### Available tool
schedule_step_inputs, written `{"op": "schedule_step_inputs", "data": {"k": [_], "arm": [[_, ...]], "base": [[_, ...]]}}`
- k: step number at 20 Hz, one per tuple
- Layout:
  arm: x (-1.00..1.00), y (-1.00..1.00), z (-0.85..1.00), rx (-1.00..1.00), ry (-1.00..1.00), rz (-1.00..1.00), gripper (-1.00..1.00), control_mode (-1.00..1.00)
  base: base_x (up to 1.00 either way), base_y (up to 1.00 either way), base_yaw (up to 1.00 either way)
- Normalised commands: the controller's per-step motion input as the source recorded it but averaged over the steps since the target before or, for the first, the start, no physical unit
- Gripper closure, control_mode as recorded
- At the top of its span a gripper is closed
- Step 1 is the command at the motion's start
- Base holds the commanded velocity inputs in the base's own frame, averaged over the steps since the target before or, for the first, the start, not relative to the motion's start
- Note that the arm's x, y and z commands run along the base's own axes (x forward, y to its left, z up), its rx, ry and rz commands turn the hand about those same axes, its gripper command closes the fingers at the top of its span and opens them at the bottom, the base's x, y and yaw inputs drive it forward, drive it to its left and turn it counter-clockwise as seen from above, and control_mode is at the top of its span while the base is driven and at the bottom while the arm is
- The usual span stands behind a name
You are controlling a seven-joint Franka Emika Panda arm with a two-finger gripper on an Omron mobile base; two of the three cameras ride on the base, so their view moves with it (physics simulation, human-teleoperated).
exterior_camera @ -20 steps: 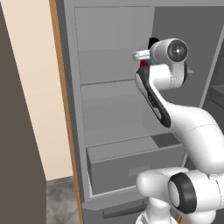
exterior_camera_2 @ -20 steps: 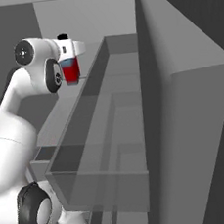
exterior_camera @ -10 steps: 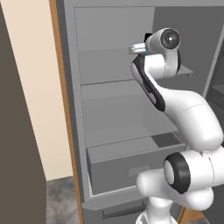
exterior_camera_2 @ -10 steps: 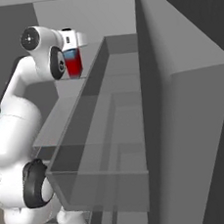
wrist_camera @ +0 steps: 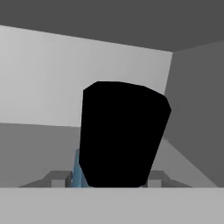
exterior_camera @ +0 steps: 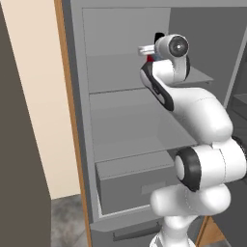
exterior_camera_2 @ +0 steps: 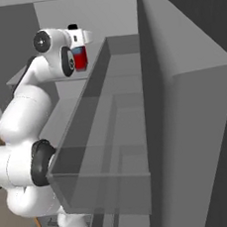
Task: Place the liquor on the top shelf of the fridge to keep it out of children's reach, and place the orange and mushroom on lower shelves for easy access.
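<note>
Grey fridge [exterior_camera: 120,120] interior: the blue-and-red liquor bottle [exterior_camera_2: 81,59] is pinched by the fingers [exterior_camera_2: 81,53]; released before reaching the top shelf [exterior_camera: 113,82], it could topple.

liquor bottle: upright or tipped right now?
Upright. In the right base view the liquor hangs in the gripper with black cap on top and red half below, near the top shelf.

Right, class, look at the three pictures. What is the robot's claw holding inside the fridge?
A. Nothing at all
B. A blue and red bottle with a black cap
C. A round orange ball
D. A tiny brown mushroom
B: the claw grips the liquor, whose red lower half shows in the right base view and whose black cap looms large in the hand view.
</note>
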Motion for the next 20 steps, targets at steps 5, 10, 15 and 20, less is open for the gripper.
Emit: {"op": "schedule_step_inputs", "data": {"k": [5, 10, 15, 20], "arm": [[0.69, 0.04, -0.23, 0.0, -0.01, 0.0, -1.0, -1.0], [0.43, 0.04, -0.07, 0.0, 0.0, 0.0, -1.0, -1.0], [0.01, 0.02, -0.1, 0.0, 0.0, 0.0, -1.0, -1.0], [-0.19, 0.0, -0.42, 0.0, -0.02, 0.0, -1.0, -1.0]], "base": [[0.0, 0.0, 0.0], [0.0, 0.0, 0.0], [0.0, 0.0, 0.0], [0.0, 0.0, 0.0]]}}
